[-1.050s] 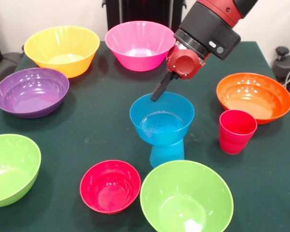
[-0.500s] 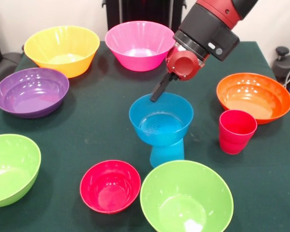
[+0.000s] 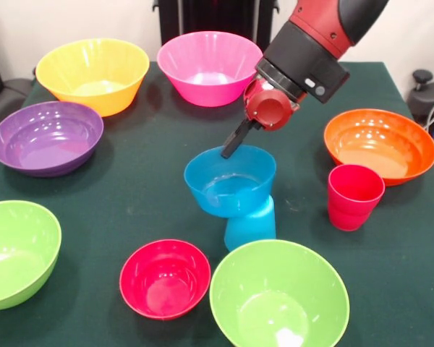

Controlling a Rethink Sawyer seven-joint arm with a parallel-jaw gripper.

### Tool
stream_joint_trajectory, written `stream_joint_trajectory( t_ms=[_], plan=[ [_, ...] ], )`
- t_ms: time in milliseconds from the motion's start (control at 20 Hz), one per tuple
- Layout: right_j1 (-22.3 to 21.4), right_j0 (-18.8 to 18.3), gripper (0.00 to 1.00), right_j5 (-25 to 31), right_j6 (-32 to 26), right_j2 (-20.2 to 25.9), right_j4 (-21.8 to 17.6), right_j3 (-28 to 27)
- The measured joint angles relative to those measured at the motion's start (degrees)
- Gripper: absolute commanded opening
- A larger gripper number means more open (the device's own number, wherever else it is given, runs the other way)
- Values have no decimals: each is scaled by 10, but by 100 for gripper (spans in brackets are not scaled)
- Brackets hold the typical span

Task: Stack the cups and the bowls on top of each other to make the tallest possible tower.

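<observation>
Blue bowl (image 3: 230,181) just slid toward 9 o'clock, tipping off the blue cup (image 3: 251,225); end effector (image 3: 230,146) pushes its rim; tower could fall

A lab: robot arm (image 3: 315,43) over green-clothed table (image 3: 130,195).

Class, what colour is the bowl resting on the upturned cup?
Blue bowl, seen in the front view.

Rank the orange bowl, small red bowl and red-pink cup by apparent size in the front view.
1. orange bowl
2. small red bowl, though nearer the camera, so the gap is unsure
3. red-pink cup
</observation>
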Motion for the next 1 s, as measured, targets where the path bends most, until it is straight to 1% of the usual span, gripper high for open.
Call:
stream_joint_trajectory(
  t_ms=[450,1000],
  plan=[
    [18,1,0,0,0,-11,0,0],
    [45,2,0,0,0,-43,0,-11]
  ],
)
